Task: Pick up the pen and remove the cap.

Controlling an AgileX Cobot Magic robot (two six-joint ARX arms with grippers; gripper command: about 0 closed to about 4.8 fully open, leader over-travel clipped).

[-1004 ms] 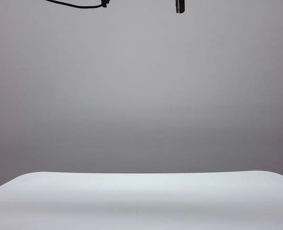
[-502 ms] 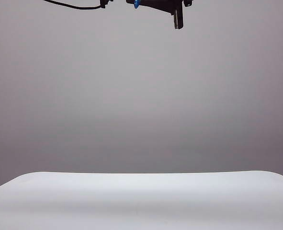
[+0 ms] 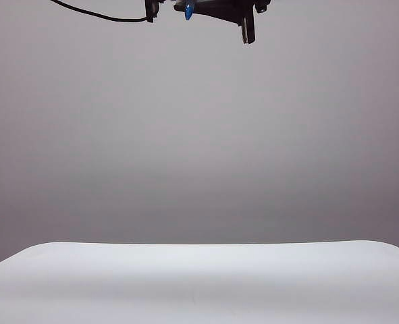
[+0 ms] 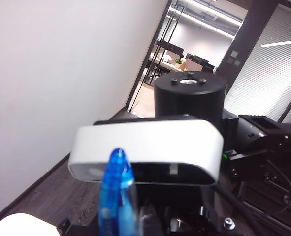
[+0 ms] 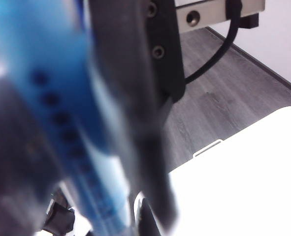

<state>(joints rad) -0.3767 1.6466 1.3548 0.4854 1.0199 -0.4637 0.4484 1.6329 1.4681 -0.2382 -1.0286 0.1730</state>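
Two claws meet high above the white table (image 3: 199, 283), right at the upper edge of the exterior view, and the pen (image 5: 51, 83) is up there with them, well clear of the tabletop. Seen from the right wrist, the pen fills the near field as a blurred blue length with a row of dark dots down its ribbed part and a paler, clear stretch beside it. It runs between the dark fingers (image 5: 135, 93) of the right gripper (image 5: 69, 147), which is closed narrowly around it. From the exterior view only a small rounded blue end shows, sticking out of that claw toward the left gripper (image 3: 150, 8) just beside it (a black cable (image 3: 98, 15) trails away from that one). The left wrist view meets the pen's other, upper end from the side: glossy, translucent, rounded at the tip, rising in front of the white wrist camera (image 4: 150, 147) on the other arm. Whether this end is the cap or the bare barrel I cannot tell. The left claw's own fingers are hidden in the dark, so its opening cannot be judged.
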